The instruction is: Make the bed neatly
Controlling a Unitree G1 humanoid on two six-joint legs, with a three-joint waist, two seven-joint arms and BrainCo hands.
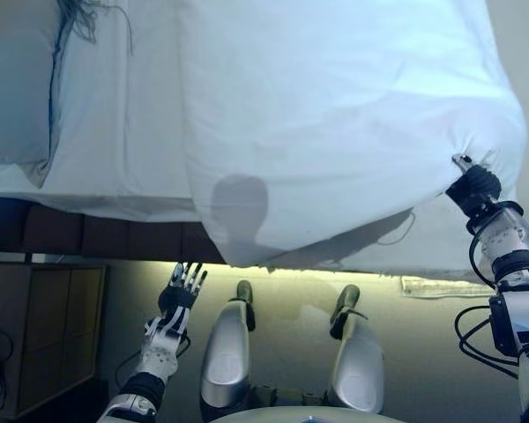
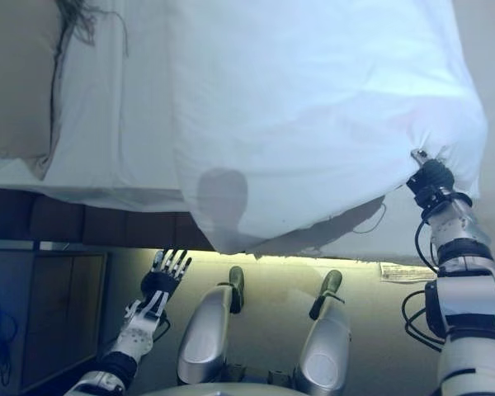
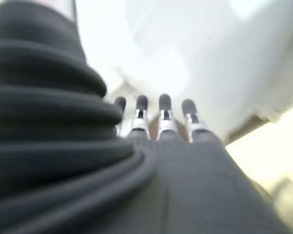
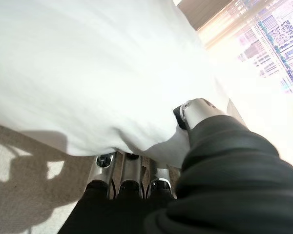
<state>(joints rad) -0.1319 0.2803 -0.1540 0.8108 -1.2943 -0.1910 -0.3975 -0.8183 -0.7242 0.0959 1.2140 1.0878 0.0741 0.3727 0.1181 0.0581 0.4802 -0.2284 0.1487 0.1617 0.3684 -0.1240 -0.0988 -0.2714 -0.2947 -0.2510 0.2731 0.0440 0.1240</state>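
Note:
A white duvet lies over the bed, and its near corner hangs past the mattress edge. A white sheet shows to its left, with a pillow at the far left. My right hand is at the duvet's right edge, where the cloth bunches around it. In the right wrist view the thumb lies on top of the duvet and the fingers go under it, pinching the cloth. My left hand hangs low by the bed base with straight fingers, holding nothing. It also shows in the left wrist view.
The dark bed base runs under the mattress. A wooden cabinet stands at the lower left by the bed. A dark fringed thing lies by the pillow at the top left. A pale strip lies on the floor at the right.

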